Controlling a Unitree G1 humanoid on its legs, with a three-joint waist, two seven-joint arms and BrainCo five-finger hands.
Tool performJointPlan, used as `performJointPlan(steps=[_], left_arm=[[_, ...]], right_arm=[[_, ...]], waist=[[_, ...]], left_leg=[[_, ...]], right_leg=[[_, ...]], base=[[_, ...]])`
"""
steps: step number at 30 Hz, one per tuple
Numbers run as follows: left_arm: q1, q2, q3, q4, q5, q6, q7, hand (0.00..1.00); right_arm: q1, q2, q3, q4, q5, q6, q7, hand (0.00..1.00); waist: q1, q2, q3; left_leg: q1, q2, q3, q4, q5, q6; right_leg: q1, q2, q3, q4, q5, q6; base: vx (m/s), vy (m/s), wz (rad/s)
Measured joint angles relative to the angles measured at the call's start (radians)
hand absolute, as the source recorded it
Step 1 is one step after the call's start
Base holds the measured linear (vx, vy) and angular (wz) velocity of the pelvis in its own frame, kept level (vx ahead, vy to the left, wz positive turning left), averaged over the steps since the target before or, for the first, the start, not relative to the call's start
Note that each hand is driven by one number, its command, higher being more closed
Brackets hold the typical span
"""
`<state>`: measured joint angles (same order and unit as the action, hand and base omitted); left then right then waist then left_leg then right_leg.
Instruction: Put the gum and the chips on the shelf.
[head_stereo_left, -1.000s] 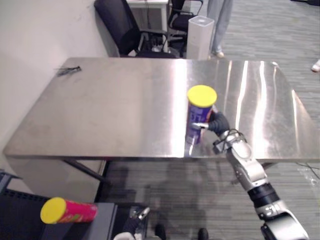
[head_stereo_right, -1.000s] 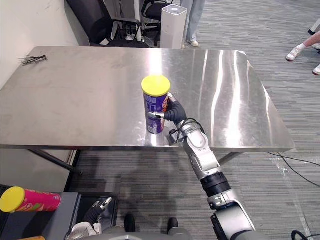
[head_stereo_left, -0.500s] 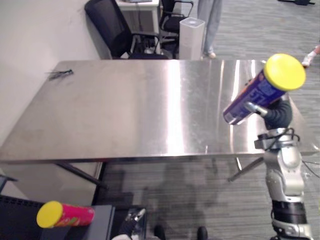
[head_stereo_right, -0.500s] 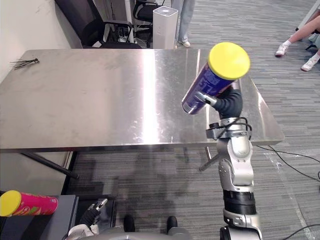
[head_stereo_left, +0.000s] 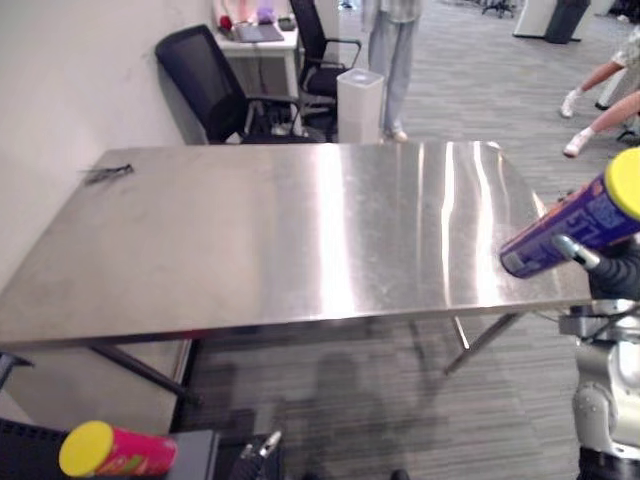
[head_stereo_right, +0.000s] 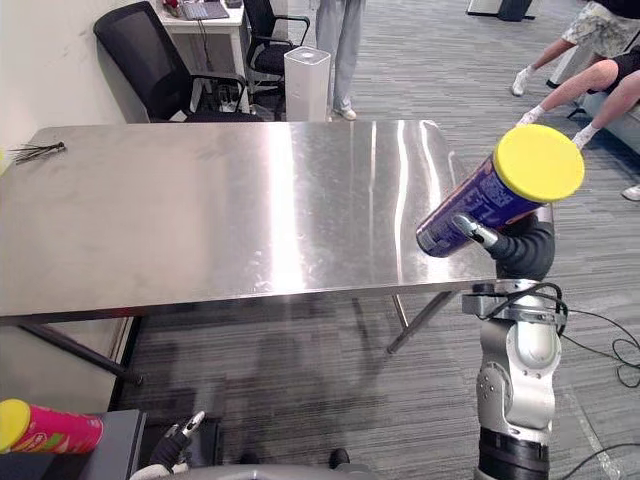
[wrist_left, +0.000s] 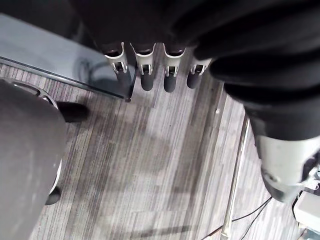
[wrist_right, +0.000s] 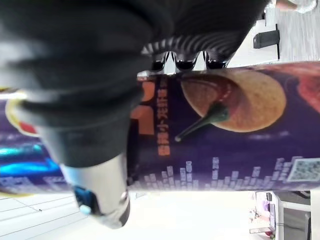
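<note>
Purple yellow-lidded chips can (head_stereo_right: 478, 207): tilted, by right edge of steel table (head_stereo_right: 200, 220) | right hand (head_stereo_right: 517, 250): fingers curled round can | left hand (wrist_left: 146, 74): near left, fingers straight, together.

Head pair: high up, looking down and forward over steel table (head_stereo_left: 250, 240) from its near edge. Both eyes share tabletop, black chair (head_stereo_left: 200, 75), purple can (head_stereo_right: 470, 205); right eye set slightly rightward. Left wrist camera: aimed straight down along my left hand (wrist_left: 147, 75), carpet (wrist_left: 150, 165) well below. Right wrist camera: along my right hand (wrist_right: 75, 85), jammed right up against can's label.
</note>
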<state>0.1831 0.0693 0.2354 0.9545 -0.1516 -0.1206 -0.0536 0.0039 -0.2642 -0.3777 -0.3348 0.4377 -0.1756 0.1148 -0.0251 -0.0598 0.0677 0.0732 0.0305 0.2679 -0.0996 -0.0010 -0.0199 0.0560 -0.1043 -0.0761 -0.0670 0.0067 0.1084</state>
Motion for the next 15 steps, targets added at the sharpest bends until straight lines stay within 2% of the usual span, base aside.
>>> performJointPlan(steps=[10,12,13,15], left_arm=[[0.01,0.0,0.004,-0.001,0.0,0.0,0.0,0.0],[0.01,-0.001,0.009,-0.001,0.0,0.0,0.0,0.0],[0.009,0.001,0.009,-0.004,-0.001,0.0,0.0,0.0],[0.001,0.005,0.009,-0.027,-0.004,0.0,0.0,0.0]], right_arm=[[0.037,0.022,-0.023,-0.009,0.003,-0.004,-0.001,1.0],[0.041,0.028,-0.024,-0.013,0.003,-0.004,-0.001,1.0],[0.041,0.038,-0.025,-0.017,0.003,-0.005,-0.001,1.0],[0.038,0.041,-0.027,-0.03,0.004,-0.006,-0.003,1.0]], waist=[[-0.001,-0.007,-0.025],[-0.001,-0.007,-0.024],[-0.003,-0.013,-0.019],[-0.005,-0.027,0.007]], left_leg=[[0.002,-0.002,-0.005,0.0,0.001,0.0],[0.0,-0.001,-0.007,0.005,0.0,0.0],[-0.021,0.001,-0.013,0.036,-0.006,-0.002],[-0.114,0.019,-0.034,0.204,-0.074,0.002]], right_leg=[[0.0,-0.002,-0.004,0.008,-0.001,0.0],[-0.019,-0.003,-0.007,0.047,-0.021,-0.002],[-0.057,-0.009,-0.01,0.128,-0.057,-0.004],[-0.124,-0.021,-0.032,0.26,-0.105,-0.012]], base=[[0.0,0.0,0.0],[-0.01,0.001,0.05],[-0.04,-0.017,0.2],[-0.08,-0.037,0.31]])
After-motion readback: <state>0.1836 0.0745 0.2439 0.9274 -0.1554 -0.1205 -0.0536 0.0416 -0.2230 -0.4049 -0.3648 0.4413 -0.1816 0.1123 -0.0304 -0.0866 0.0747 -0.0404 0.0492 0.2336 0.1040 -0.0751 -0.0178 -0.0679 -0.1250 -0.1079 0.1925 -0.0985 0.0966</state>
